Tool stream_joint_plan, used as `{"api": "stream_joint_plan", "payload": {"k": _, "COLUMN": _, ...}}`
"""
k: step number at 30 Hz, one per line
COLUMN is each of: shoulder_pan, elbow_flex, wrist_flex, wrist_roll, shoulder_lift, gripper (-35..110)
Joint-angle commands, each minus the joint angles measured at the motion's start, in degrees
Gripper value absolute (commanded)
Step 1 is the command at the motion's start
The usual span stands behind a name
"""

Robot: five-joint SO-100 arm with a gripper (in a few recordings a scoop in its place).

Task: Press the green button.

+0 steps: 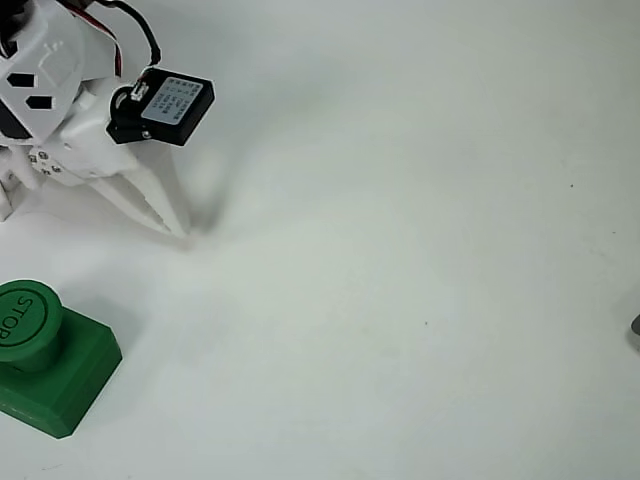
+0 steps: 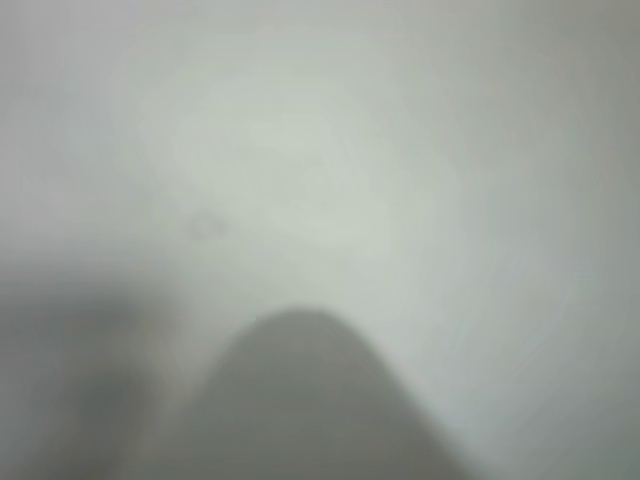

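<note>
The green button [image 1: 27, 320] sits at the lower left of the overhead view, a round cap marked "STOP" on a chunky square green base [image 1: 65, 385]. My white gripper [image 1: 178, 228] is up and to the right of it, well apart, its fingers closed together into one point that touches or nearly touches the white table. In the wrist view a blurred grey fingertip [image 2: 310, 400] rises from the bottom edge over the pale table surface.
The white table [image 1: 400, 250] stretches open to the right and below the gripper. The arm's white body and a black servo [image 1: 165, 105] fill the upper left corner. A small dark thing [image 1: 636, 326] shows at the right edge.
</note>
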Motion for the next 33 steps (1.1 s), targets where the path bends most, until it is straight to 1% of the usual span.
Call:
{"api": "stream_joint_plan", "payload": {"k": 1, "shoulder_pan": -2.5, "elbow_flex": -0.7, "wrist_flex": 1.3, "wrist_roll": 2.3, "shoulder_lift": 0.9, "gripper": 0}}
{"api": "stream_joint_plan", "payload": {"k": 5, "shoulder_pan": -4.4, "elbow_flex": -5.5, "wrist_flex": 4.0, "wrist_roll": 5.3, "shoulder_lift": -1.1, "gripper": 0}}
{"api": "stream_joint_plan", "payload": {"k": 14, "shoulder_pan": -4.5, "elbow_flex": -29.4, "wrist_flex": 9.0, "wrist_roll": 5.1, "shoulder_lift": -24.9, "gripper": 0}}
{"api": "stream_joint_plan", "payload": {"k": 17, "shoulder_pan": -1.7, "elbow_flex": -36.6, "wrist_flex": 12.7, "wrist_roll": 4.1, "shoulder_lift": -29.0, "gripper": 0}}
{"api": "stream_joint_plan", "payload": {"k": 20, "shoulder_pan": 0.8, "elbow_flex": -41.7, "wrist_flex": 14.4, "wrist_roll": 2.0, "shoulder_lift": -29.4, "gripper": 0}}
{"api": "stream_joint_plan", "payload": {"k": 33, "shoulder_pan": 15.6, "elbow_flex": -54.1, "wrist_flex": 20.7, "wrist_roll": -8.9, "shoulder_lift": -38.6, "gripper": 0}}
